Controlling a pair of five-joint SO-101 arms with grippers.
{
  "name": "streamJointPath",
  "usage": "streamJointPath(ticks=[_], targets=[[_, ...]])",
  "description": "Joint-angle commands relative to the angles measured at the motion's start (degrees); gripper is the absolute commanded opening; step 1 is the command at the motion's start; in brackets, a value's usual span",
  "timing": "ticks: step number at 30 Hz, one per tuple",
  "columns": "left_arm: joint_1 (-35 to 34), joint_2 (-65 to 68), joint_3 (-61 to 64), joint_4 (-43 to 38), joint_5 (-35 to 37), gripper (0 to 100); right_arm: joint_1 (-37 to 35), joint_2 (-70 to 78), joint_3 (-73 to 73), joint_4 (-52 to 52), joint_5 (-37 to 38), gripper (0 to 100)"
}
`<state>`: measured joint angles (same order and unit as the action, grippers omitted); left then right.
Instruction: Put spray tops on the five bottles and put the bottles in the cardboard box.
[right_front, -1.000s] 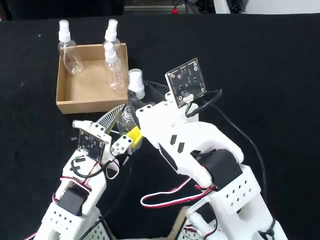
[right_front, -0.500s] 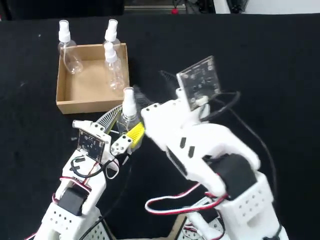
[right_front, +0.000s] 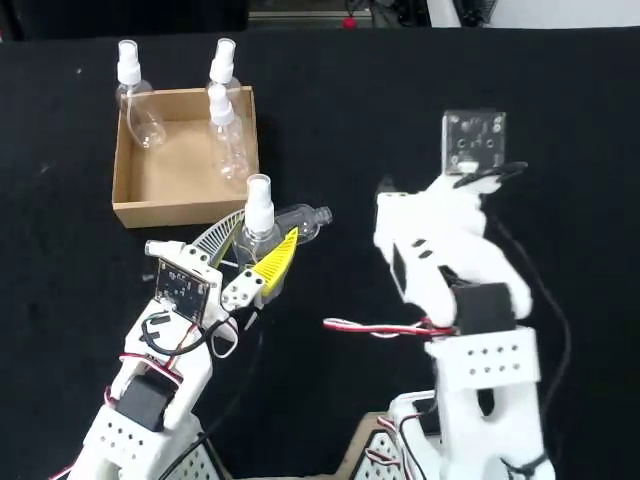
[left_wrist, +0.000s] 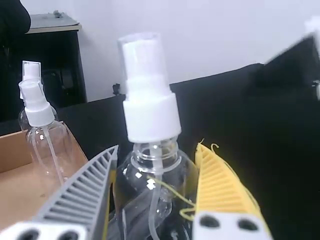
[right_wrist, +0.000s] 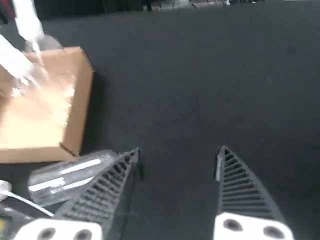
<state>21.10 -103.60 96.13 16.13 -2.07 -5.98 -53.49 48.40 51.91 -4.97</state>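
Observation:
A clear bottle (right_front: 260, 240) stands upright with a white spray top (left_wrist: 149, 97) on its neck, and my left gripper (right_front: 265, 230) (left_wrist: 157, 148) is shut on its body between the grey and yellow fingers. Beside it a topless bottle (right_front: 301, 218) (right_wrist: 67, 175) lies on its side on the black table. Three bottles with tops (right_front: 229, 140) are at the cardboard box (right_front: 175, 210) (right_wrist: 79, 107), two of them leaning at its far wall. My right gripper (right_wrist: 177, 150) (right_front: 386, 190) hangs open and holds nothing, over the table to the right of the lying bottle.
The black table (right_front: 520, 110) stretches free to the right and behind the right arm. The box's near wall is close to the left of the held bottle. A red and white cable (right_front: 375, 328) hangs between the arms.
The right gripper set the spray top onto the held bottle, let go and swung away to the right. The left arm kept still, and the lying bottle came into sight.

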Motion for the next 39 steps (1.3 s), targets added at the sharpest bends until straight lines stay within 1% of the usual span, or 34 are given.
streamJointPath(ticks=[1, 3, 7, 9, 13, 16, 19, 21, 23, 26, 29, 33, 35, 39], targets=[[0.40, -0.88, 1.19, 3.87, 0.18, 14, 1.32, -1.98, 7.43, -9.76, -0.53, 22.3], [0.57, -0.88, 1.19, 6.33, 0.00, 14, 1.58, -1.98, 11.47, -14.68, -3.16, 22.3], [-0.66, -0.88, 1.19, 6.68, -0.09, 14, 1.76, -1.98, 16.57, -19.43, -5.36, 22.3], [-4.97, -0.97, 1.19, 5.71, -0.09, 14, 1.76, -1.98, 17.89, -19.78, -5.36, 22.3], [-17.36, -0.88, 1.19, -3.25, 0.44, 14, 1.67, -1.98, 19.30, -19.78, -5.54, 22.3], [-25.27, -0.88, 1.19, -7.56, 0.44, 14, 1.58, -1.89, 19.65, -19.78, -5.63, 22.3], [-30.55, -0.88, 1.19, -12.31, 0.44, 14, 1.67, -1.63, 19.74, -19.78, -5.63, 22.3], [-32.84, -0.88, 1.19, -17.32, 0.44, 14, 1.58, -1.63, 20.00, -19.78, -5.63, 22.3], [-34.15, -0.88, 1.19, -22.07, 0.53, 14, 1.49, -1.98, 20.70, -19.78, -5.63, 22.3], [-34.42, -0.88, 0.92, -26.11, 0.53, 14, 1.49, -1.98, 21.14, -19.78, -5.63, 22.3], [-34.51, -0.79, -1.63, -27.16, 0.53, 14, 1.49, -1.98, 21.14, -19.78, -5.63, 22.3], [-34.24, 1.05, -8.84, -27.08, 0.53, 14, 1.41, -1.98, 21.14, -19.78, -5.63, 22.3], [-34.33, 5.80, -13.67, -27.16, 0.44, 14, 1.41, -1.98, 21.14, -19.78, -5.63, 22.3], [-35.47, 24.09, -25.10, -27.34, 0.35, 14, 1.41, -1.98, 21.14, -19.78, -5.63, 22.3]])
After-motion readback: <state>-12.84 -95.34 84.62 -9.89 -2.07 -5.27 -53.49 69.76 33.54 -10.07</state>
